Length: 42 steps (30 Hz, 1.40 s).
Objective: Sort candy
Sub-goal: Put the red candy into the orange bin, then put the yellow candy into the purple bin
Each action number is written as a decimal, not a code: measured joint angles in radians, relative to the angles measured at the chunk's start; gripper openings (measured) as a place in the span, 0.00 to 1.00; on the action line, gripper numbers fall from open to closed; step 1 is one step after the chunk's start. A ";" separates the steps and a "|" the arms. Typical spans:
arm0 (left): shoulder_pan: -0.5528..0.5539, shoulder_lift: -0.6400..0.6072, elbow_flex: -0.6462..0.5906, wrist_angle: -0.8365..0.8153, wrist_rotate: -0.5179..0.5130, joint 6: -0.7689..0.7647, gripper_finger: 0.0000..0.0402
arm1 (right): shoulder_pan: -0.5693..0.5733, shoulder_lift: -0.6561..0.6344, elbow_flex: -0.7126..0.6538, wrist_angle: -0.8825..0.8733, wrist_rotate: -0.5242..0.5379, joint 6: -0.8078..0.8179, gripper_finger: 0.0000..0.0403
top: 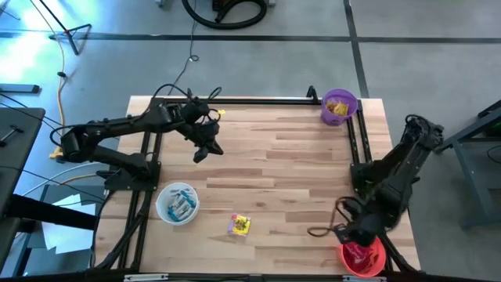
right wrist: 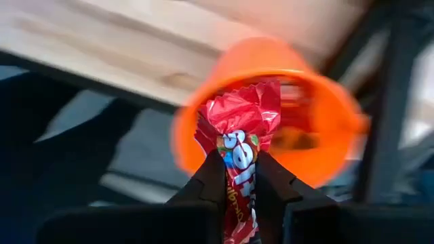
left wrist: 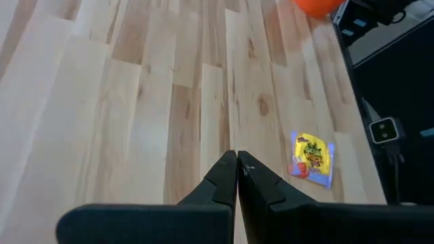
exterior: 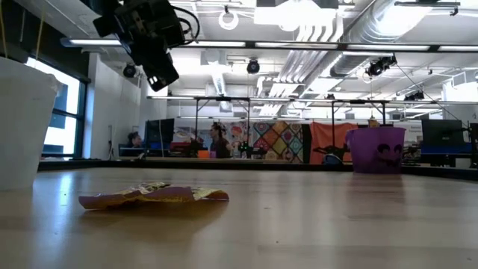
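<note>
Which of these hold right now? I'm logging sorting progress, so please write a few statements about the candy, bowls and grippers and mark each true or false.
1. The right gripper pinches a red candy over the red bowl. True.
2. The left gripper holds a yellow candy. False: it is shut on nothing, up above the table.
3. One yellow candy lies loose on the table. True.
4. The purple bowl is empty. False: it holds yellow candy.
5. The white bowl sits at the table's far right corner. False: it is on the left arm's side, near the front edge.
</note>
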 joint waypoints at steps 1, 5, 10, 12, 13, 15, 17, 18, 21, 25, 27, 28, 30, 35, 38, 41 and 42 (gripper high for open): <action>-0.014 0.006 0.000 0.008 -0.015 -0.013 0.00 | 0.026 0.003 0.000 -0.027 0.001 0.012 0.08; -0.076 0.019 0.000 0.041 -0.093 -0.057 0.00 | 0.114 0.022 -0.003 -0.078 0.015 0.022 0.08; -0.121 0.019 0.000 0.120 -0.106 -0.152 0.00 | 0.167 0.023 -0.153 0.129 0.033 0.041 0.08; -0.130 0.019 0.000 0.142 -0.109 -0.202 0.00 | 0.180 0.023 -0.224 0.242 0.050 0.035 0.08; -0.135 0.019 0.000 0.144 -0.112 -0.217 0.00 | 0.185 0.023 -0.258 0.279 0.061 0.033 0.08; -0.150 0.019 0.000 0.143 -0.138 -0.238 0.00 | 0.194 0.023 -0.308 0.307 0.068 0.046 0.09; -0.176 0.019 0.000 0.133 -0.197 -0.240 0.00 | 0.198 0.023 -0.346 0.307 0.047 0.045 0.12; -0.188 0.019 0.000 0.127 -0.227 -0.237 0.00 | 0.198 0.023 -0.359 0.310 0.031 0.034 0.15; -0.224 0.019 0.000 0.122 -0.267 -0.235 0.00 | 0.197 0.023 -0.377 0.309 -0.011 -0.020 0.26; -0.288 0.020 0.000 0.128 -0.268 -0.271 0.05 | 0.198 0.022 -0.344 0.290 -0.043 -0.101 0.45; -0.326 0.020 0.000 0.130 -0.277 -0.289 0.09 | 0.198 0.021 -0.307 0.264 -0.047 -0.142 0.53; -0.346 0.020 0.000 0.130 -0.286 -0.294 0.11 | 0.198 0.020 -0.285 0.245 -0.044 -0.160 0.57; -0.385 0.020 0.000 0.131 -0.297 -0.296 0.16 | 0.198 0.020 -0.224 0.208 -0.015 -0.205 0.62; -0.464 0.039 0.000 0.165 -0.299 -0.372 0.28 | 0.198 0.019 -0.060 0.069 0.063 -0.319 0.66; -0.518 0.077 0.002 0.212 -0.318 -0.407 0.34 | 0.198 0.018 0.018 -0.030 0.120 -0.367 0.66; -0.571 0.137 0.000 0.253 -0.346 -0.416 0.38 | 0.186 0.018 0.074 -0.101 0.172 -0.409 0.66; -0.585 0.159 0.004 0.273 -0.352 -0.417 0.39 | 0.180 0.018 0.087 -0.123 0.186 -0.421 0.66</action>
